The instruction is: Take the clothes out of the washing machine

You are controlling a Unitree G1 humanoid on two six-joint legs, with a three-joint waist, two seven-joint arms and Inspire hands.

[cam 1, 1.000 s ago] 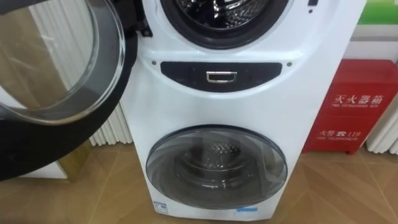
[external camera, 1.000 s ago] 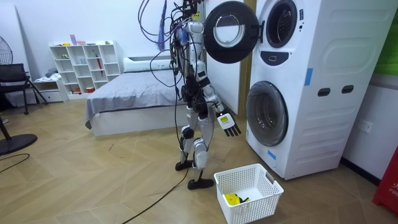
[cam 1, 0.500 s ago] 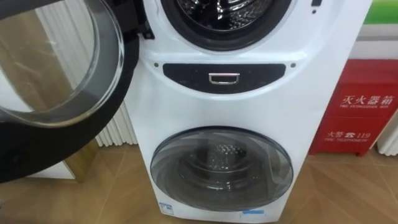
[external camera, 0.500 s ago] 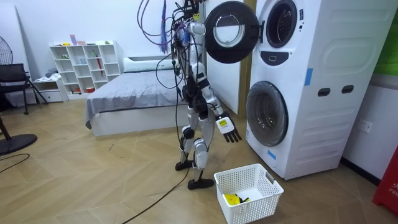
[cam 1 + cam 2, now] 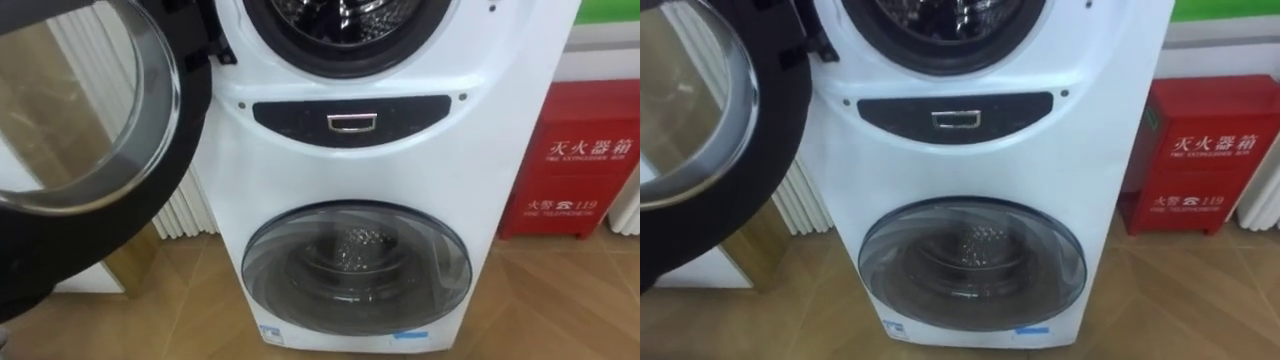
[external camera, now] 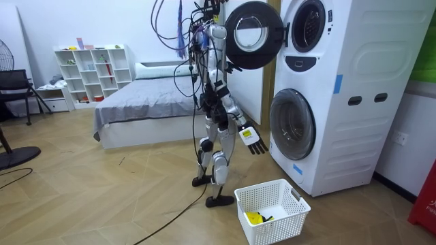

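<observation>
Robot upright facing tall white stacked front-load washing machine (image 5: 350,160), white slatted plastic basket (image 6: 289,228) on floor (image 6: 122,204) just beside its feet w/ small yellow item (image 6: 254,218) lying in the bottom. Upper round black-rimmed glass door (image 5: 192,130) stands wide open to robot's left, upper drum mouth (image 5: 340,15) shows bare metal, can't tell if clothes inside; lower round glass door (image 5: 355,265) shut, red metal cabinet (image 5: 585,160) near machine's right side. Right robot hand (image 6: 252,139) low, near lower door, fingers spread, holding nothing; left arm goes up toward open door, left robot hand state can't tell.
</observation>
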